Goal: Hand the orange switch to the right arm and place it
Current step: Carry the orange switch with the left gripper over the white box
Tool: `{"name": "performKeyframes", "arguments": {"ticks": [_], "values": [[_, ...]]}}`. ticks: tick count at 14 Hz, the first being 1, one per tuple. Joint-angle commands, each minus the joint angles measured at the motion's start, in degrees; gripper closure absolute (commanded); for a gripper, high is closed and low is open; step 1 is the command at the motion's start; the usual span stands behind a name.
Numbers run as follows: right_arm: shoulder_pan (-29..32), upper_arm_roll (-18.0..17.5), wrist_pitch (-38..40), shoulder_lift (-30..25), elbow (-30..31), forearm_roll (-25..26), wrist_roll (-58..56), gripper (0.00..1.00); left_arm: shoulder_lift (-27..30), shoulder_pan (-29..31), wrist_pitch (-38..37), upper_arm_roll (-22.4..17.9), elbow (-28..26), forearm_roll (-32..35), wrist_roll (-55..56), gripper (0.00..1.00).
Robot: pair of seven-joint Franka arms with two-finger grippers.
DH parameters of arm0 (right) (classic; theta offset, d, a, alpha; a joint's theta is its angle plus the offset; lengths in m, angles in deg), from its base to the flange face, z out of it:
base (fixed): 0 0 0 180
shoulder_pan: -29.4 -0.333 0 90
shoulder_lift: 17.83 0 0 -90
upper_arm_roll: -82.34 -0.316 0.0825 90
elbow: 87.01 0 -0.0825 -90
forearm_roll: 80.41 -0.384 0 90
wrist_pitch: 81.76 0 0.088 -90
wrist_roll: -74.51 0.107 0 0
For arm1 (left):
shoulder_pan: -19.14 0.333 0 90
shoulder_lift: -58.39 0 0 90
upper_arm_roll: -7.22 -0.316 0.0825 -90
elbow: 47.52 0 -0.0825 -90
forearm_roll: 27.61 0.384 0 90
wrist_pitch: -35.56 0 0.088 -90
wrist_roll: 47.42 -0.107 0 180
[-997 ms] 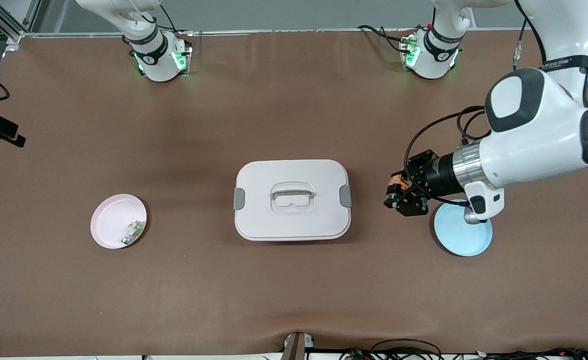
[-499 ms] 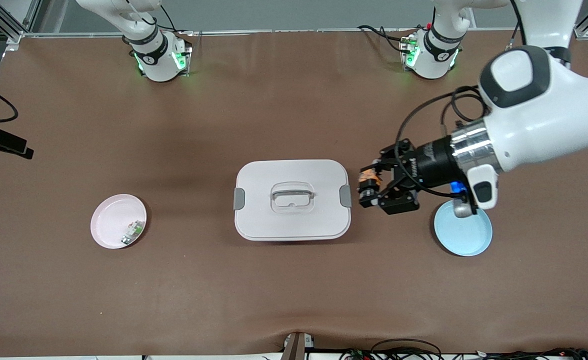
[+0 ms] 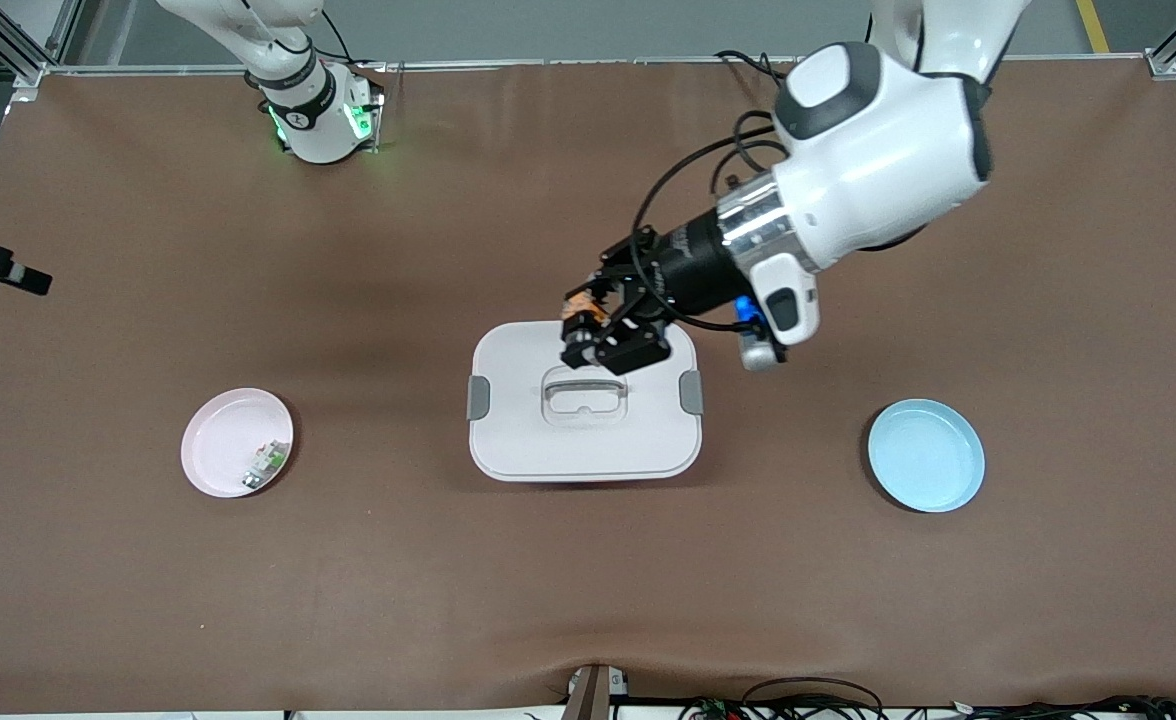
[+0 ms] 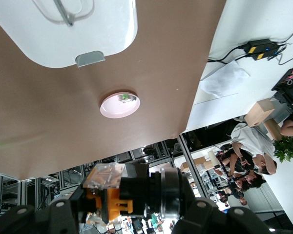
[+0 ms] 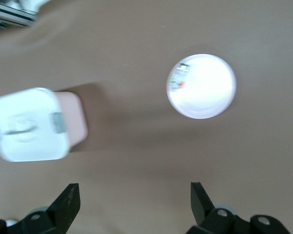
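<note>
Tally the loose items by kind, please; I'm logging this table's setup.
Plates: 2, pink plate and blue plate
Lidded boxes: 1, white box
Small parts: 2, orange switch in the left claw, white-and-green part on the pink plate
Total: 5

Left gripper (image 3: 588,335) clamped, arm stretched mid-table; right gripper (image 5: 134,207) fingers (image 5: 68,202) spread.

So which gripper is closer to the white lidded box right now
Left. The left gripper holds the orange switch over the white lidded box. The right gripper is open, high above the table off toward the right arm's end.
</note>
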Motion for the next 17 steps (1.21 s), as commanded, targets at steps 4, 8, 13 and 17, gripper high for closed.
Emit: {"name": "performKeyframes", "arguments": {"ticks": [4,8,13,17], "values": [[-0.06,-1.11,-2.06,-1.0,1.49,-9.51,0.0,0.0,-3.25,-5.29,0.77,-0.26,-1.09,1.84,4.67,0.5],[-5.58,-1.03,-11.8,-1.96,7.72,-13.12,0.18,0.0,-4.48,-7.05,0.59,-0.26,-1.97,2.02,8.35,0.5],[-8.5,-1.11,-16.39,-3.45,15.27,-13.48,0.53,0.0,-5.63,-8.19,-2.13,-0.26,-1.97,3.6,9.24,0.5],[-11.66,-1.11,-21.04,-7.5,22.66,-13.65,2.53,0.0,-5.63,-8.19,-2.13,-0.35,-1.88,3.6,9.25,0.5]]}}
